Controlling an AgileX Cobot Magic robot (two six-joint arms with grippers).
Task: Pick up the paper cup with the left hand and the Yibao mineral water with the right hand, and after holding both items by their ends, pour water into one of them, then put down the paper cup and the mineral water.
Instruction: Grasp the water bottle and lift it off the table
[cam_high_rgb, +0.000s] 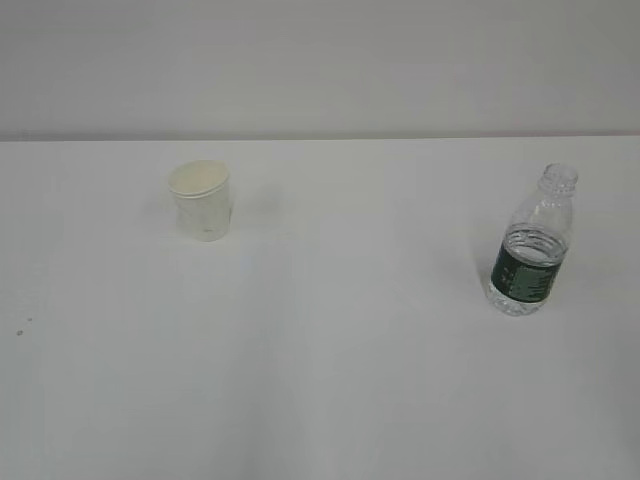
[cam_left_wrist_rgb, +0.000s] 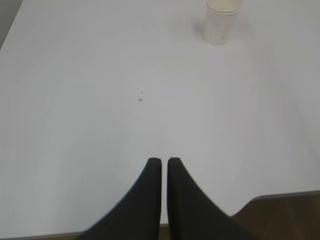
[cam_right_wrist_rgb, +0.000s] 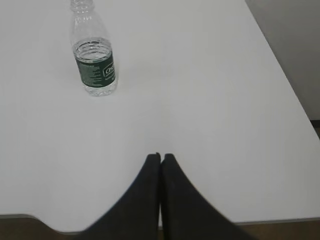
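Both things stand upright and well apart on the white table (cam_high_rgb: 330, 380), one per side, which suits a two-arm pickup: cup (cam_high_rgb: 201, 201) toward 10 o'clock in the exterior view for the left arm, bottle (cam_high_rgb: 533, 243) toward 3 o'clock for the right. Neither is touched; nothing lifted yet.

Left end effector (cam_left_wrist_rgb: 164, 161): fingers pinched together, only a thin slit between them, holding nothing. It sits high over the near table edge, cup far off at 1 o'clock in its wrist view. Right end effector (cam_right_wrist_rgb: 160, 157): also pinched closed, empty, bottle at 11 o'clock in its view, well apart. Likely start pose; both would need to open before any grasp.

Cup: small, white, tapered, rolled rim, cream inside, a faint grey mark on the wall. Looks slightly tilted in the exterior view, could be lens. Light and thin, so probably easy to crush or tip.

Bottle: clear ribbed plastic, dark green label band at the middle, no cap, water level about at the top of the label. Open neck means a spill if knocked.

Two tiny specks (cam_left_wrist_rgb: 140, 98) on the table, left side.
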